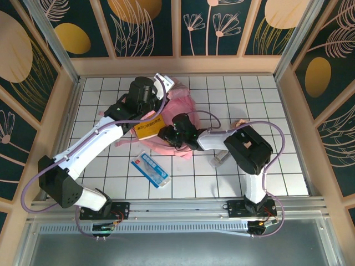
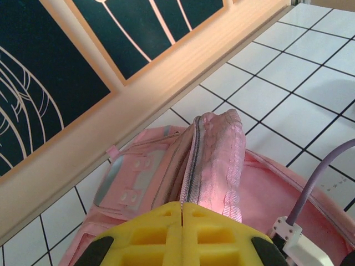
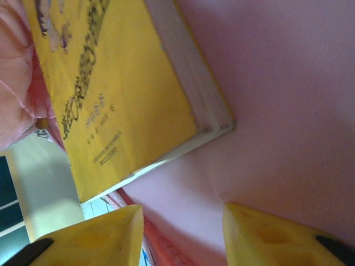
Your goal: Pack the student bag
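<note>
Top external view to begin with: finds the student bag (image 1: 183, 105) slumped at the far middle of the tabletop (image 1: 266, 166), mouth turned toward the arms. Has the left gripper (image 2: 182, 213) clamped on the bag's zip-edged rim, yellow fingers (image 2: 144, 238) pressed together with the pink fabric rising from between them, apparently holding that rim up and the opening wide. Puts the right gripper (image 3: 180, 235) inside the mouth, fingers (image 3: 94, 235) set well apart and gripping nothing, pink lining all round. Shows a yellow book (image 3: 111, 83) just ahead of those fingers, lying on the lining and not touched by them; from above, looks partly in at the mouth rather than fully down. Leaves a flat blue-and-white packet (image 1: 151, 169) out on the tabletop near the left arm, just in front of the bag, and a small grey item (image 1: 218, 159) beside the right arm, too small to name. Reads as mid-task: opening held, one book going in and probably needing a push deeper; packet not yet packed, zip not yet closed
</note>
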